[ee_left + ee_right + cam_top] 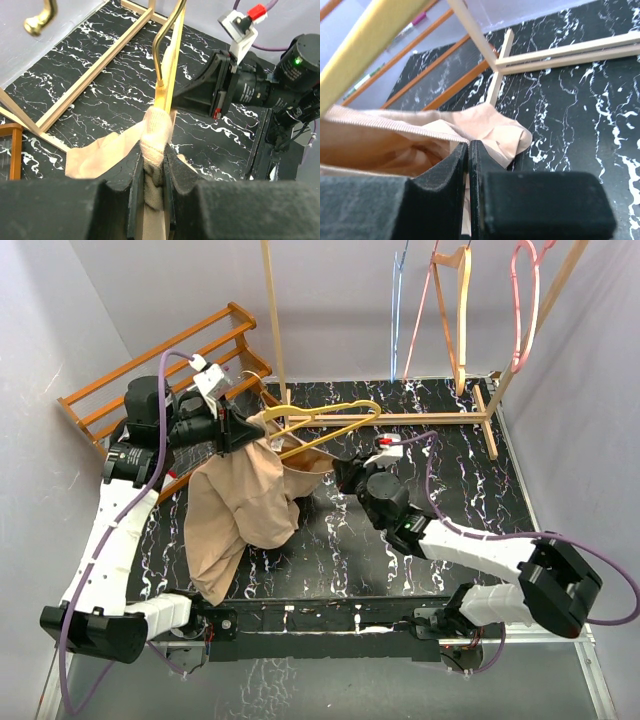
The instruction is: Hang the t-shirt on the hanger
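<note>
The tan t-shirt [240,505] hangs bunched from my left gripper [238,432] down to the black marble table. In the left wrist view that gripper [153,172] is shut on a thick fold of the t-shirt [156,131], right where the mustard-yellow hanger [164,70] enters the fabric. The hanger [335,412] sticks out to the right, held above the table. My right gripper [338,474] is shut on the t-shirt's ribbed edge [395,131], just below the hanger [367,47]; its jaws [469,150] stand nearly together with thin cloth between them.
A brown wooden rack [160,360] lies at the back left. A light wooden stand [420,418] at the back carries a blue hanger [400,300], a thick wooden hanger [458,310] and a pink hanger [525,310]. Grey walls close in both sides.
</note>
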Action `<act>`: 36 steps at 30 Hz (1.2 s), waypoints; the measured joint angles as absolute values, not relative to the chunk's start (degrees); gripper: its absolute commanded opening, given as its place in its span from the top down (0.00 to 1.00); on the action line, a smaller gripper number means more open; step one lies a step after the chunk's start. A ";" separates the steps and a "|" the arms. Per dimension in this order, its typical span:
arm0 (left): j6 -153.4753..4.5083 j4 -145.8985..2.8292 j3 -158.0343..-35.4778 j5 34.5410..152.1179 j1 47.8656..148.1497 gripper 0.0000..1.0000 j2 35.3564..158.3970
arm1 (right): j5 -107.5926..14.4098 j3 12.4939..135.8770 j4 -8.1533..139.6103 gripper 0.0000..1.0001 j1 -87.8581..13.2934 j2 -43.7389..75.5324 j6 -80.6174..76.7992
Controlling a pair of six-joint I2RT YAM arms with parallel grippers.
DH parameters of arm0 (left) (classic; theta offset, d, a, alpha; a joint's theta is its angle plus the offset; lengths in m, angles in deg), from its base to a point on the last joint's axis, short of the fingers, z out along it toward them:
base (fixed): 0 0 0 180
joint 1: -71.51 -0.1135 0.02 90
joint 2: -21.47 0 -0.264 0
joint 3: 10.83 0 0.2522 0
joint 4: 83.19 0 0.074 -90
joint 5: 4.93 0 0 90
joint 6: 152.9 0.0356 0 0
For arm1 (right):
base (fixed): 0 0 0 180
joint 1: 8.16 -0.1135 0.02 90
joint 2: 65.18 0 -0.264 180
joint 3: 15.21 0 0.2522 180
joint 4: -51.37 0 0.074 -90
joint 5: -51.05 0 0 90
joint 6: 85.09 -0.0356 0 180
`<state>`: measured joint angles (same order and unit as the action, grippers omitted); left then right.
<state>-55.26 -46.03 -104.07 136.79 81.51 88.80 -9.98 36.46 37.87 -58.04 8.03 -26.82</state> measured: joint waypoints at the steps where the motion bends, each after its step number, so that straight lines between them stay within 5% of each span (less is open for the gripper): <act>1: -55.20 -45.84 -103.89 136.86 81.51 1.00 88.34 | -9.52 36.16 37.91 0.92 -57.76 7.22 -26.91; 36: -38.00 -35.85 -94.08 133.32 81.07 1.00 78.81 | 1.34 35.11 42.06 0.89 -47.86 -5.88 -20.66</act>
<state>-38.00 -35.85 -94.08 133.32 81.07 78.81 1.34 35.11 42.06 -47.86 -5.88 -20.66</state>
